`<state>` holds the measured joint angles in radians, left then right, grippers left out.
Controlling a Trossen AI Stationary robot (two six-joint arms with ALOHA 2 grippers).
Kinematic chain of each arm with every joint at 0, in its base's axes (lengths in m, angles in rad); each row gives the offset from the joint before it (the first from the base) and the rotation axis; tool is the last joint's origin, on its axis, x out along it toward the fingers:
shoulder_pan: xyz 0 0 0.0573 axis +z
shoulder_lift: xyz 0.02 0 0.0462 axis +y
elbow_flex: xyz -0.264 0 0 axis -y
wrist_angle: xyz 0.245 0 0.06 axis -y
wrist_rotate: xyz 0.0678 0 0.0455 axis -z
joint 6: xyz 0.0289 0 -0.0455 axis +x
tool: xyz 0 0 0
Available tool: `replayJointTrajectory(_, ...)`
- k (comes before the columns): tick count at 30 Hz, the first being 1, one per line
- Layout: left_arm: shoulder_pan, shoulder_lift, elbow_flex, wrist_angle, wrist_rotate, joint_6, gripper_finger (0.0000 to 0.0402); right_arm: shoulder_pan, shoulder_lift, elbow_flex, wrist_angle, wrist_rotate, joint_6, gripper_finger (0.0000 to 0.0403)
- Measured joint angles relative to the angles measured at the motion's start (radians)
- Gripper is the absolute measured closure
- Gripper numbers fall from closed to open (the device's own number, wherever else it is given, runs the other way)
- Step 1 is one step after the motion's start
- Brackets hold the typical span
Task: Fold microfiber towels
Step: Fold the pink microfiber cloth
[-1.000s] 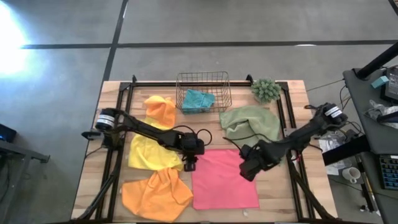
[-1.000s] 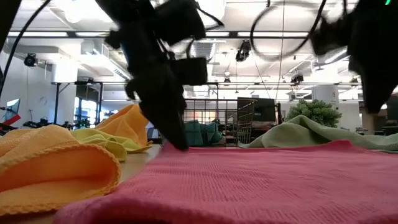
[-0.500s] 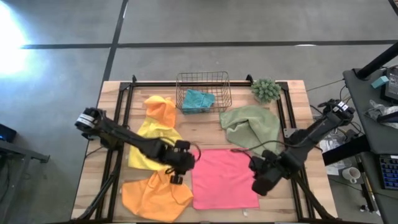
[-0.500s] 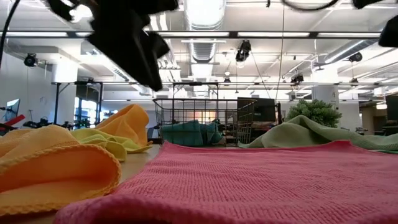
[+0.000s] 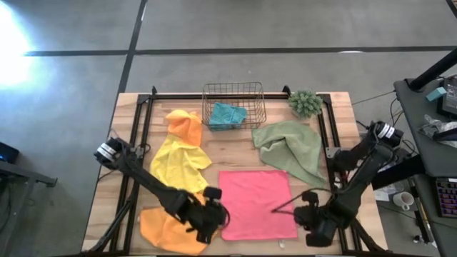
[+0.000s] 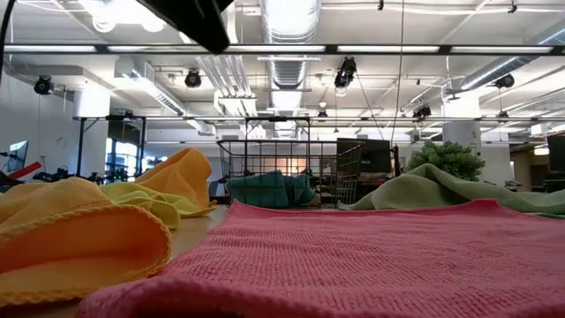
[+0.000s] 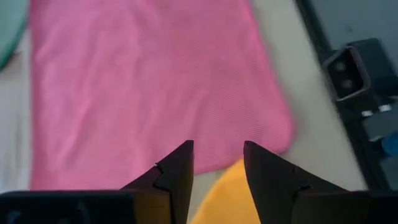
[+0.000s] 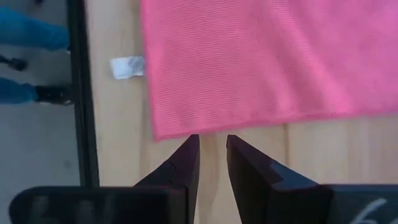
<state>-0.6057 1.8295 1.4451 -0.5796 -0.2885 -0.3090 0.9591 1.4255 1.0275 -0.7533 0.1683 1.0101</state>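
Pink towel (image 5: 257, 204) lies flat & unfolded near the bench (image 5: 235, 153) front edge, roughly mid-width. No fold visible on it yet, so task looks barely started.

Left pincer (image 5: 212, 223) hangs at the towel's front-left corner, partly over the front orange towel (image 5: 166, 230); jaws apart w/ a clear gap, holding nothing. Right pincer (image 5: 319, 228) sits off the towel's front-right corner, near the bench front-right; fingers slightly parted, empty, just short of the pink hem per wrist view.

Rest all loose: yellow towel (image 5: 177, 165) left of centre, second orange towel (image 5: 184, 126) behind it, olive green towel (image 5: 289, 145) right side, all crumpled. Teal towel (image 5: 227, 115) bunched in the wire basket (image 5: 233, 88) at the back edge. Judging by this: six left to fold; both corners look lined up for a pinch.
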Motion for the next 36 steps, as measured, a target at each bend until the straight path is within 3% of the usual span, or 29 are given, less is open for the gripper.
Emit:
replayJointTrajectory(7,-0.049,0.170,0.188,-0.158,-0.006,-0.086,0.0276,0.031,0.059,0.000,0.057,0.045,-0.045,0.0330)
replayJointTrajectory(14,-0.082,0.281,0.295,-0.163,-0.007,-0.132,0.0276,0.031,0.107,0.000,0.145,0.041,-0.065,0.0328)
replayJointTrajectory(27,-0.084,0.311,0.320,-0.154,0.096,-0.262,0.0276,0.031,0.217,0.000,0.214,0.042,-0.129,0.0240)
replayJointTrajectory(36,-0.084,0.312,0.304,-0.090,0.087,-0.262,0.0276,0.031,0.272,0.000,0.259,0.042,-0.142,0.0225)
